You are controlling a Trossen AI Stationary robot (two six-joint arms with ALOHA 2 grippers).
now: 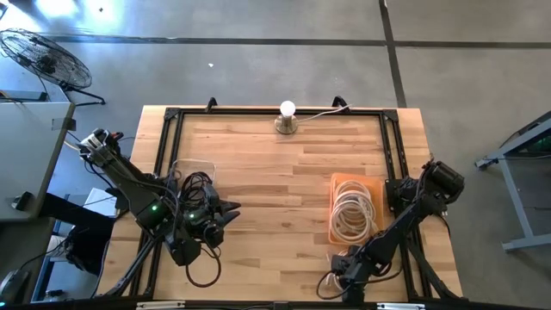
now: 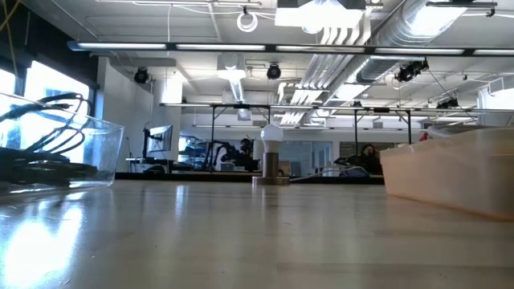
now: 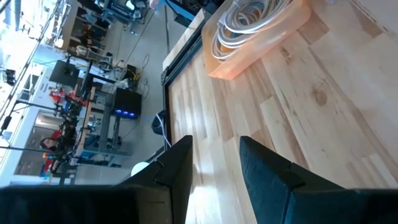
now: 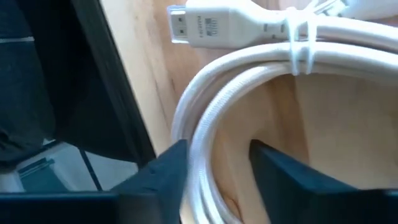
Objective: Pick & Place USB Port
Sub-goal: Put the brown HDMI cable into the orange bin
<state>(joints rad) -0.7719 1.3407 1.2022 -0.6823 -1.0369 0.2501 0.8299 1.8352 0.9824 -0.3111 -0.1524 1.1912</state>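
Observation:
A coiled white USB cable [image 4: 249,68] lies on the wood by the table's near edge [image 1: 329,282]. It is bound with a white tie, and its plug [image 4: 205,28] is free. My right gripper [image 1: 340,271] is low over it and open [image 4: 217,163], with the coil's strands running between its fingers. More white coils lie in an orange tray [image 1: 355,207]. My left gripper [image 1: 232,213] waits open at the table's left [image 3: 214,168], pointing toward the tray and holding nothing. Beside it stands a clear bin of black cables [image 1: 194,172]. My right gripper straddles two strands of the white coil [image 4: 202,143] from above, near the table's near edge. The strands run close along one finger [image 4: 168,174], and bare wood shows between them and the other finger. I cannot tell whether a finger touches them. The coil rests on the table.
A black frame rail [image 1: 392,155] runs around the tabletop, close to my right gripper at the near edge. A lamp with a round bulb [image 1: 287,116] stands at the far edge. Bare wood lies between the clear bin [image 2: 56,144] and the orange tray [image 2: 450,172].

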